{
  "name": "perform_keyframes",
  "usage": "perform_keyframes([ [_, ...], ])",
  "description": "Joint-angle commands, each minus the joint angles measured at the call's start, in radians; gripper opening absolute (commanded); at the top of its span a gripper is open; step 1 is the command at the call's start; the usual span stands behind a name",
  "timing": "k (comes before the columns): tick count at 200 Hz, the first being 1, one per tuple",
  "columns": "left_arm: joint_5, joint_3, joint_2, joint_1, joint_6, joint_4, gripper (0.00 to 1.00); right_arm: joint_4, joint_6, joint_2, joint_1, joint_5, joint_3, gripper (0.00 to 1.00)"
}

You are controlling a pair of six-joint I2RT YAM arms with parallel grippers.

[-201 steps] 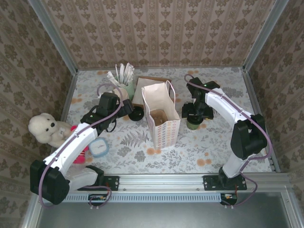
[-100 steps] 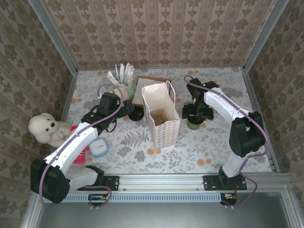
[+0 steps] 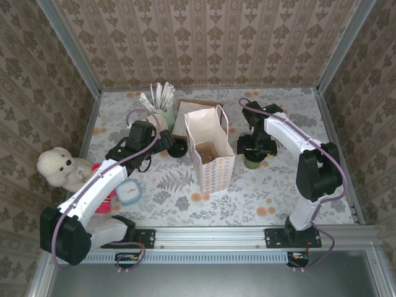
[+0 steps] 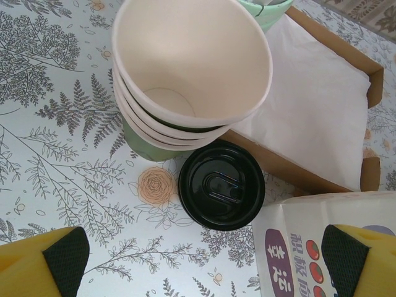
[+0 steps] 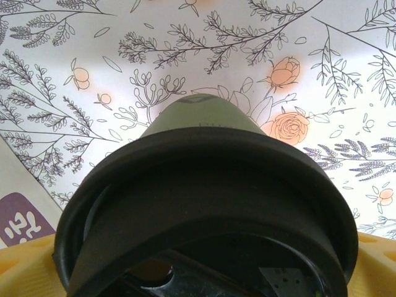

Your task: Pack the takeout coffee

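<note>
Status: early, nothing packed yet

- coffee [image 3: 252, 163] stands on the surface [image 3: 173, 185], just right of the bag [image 3: 210, 154], lid on, upright as far as the top view shows
- right end effector [image 3: 253, 150] sits directly over it. In the wrist view the black lid lies between the yellow pads [image 5: 15, 272], one at each bottom corner. They flank the lid closely, but I can't tell if they're clamped on it or just around it
- no sign of lift; the cup base looks to be on the surface
- left end effector [image 4: 203, 263] is spread wide and empty, hovering over the loose lid [image 4: 221, 193] beside the cup stack [image 4: 192, 68]. Neither is ours, leave them
- bag is upright and open at the top; something brown is inside, can't make out what

Done: approach and alignment on the cup, maybe the grasp
Left: confirm the grip, lift clear, carry left over the bag mouth, lower in, release

Risks, my read: a squeeze at the lid could pop it off, and the bag mouth is narrow, so the bag may tip if the cup clips the rim
</note>
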Motion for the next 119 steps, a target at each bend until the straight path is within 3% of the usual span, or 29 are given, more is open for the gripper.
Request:
perform_keyframes([
  [1,-0.005,-0.013,0.007,0.006,-0.012,-0.009,1.00,-0.031,-0.008,0.015,-0.004,-0.008,0.025,0.98],
  [65,0.004,-0.006,0.001,0.010,-0.009,-0.013,1.00,-0.042,-0.019,-0.029,-0.006,0.023,0.022,0.86],
  [119,0.012,0.023,-0.041,0.012,0.031,-0.028,1.00,-0.103,-0.080,-0.100,-0.005,0.023,0.018,0.69],
])
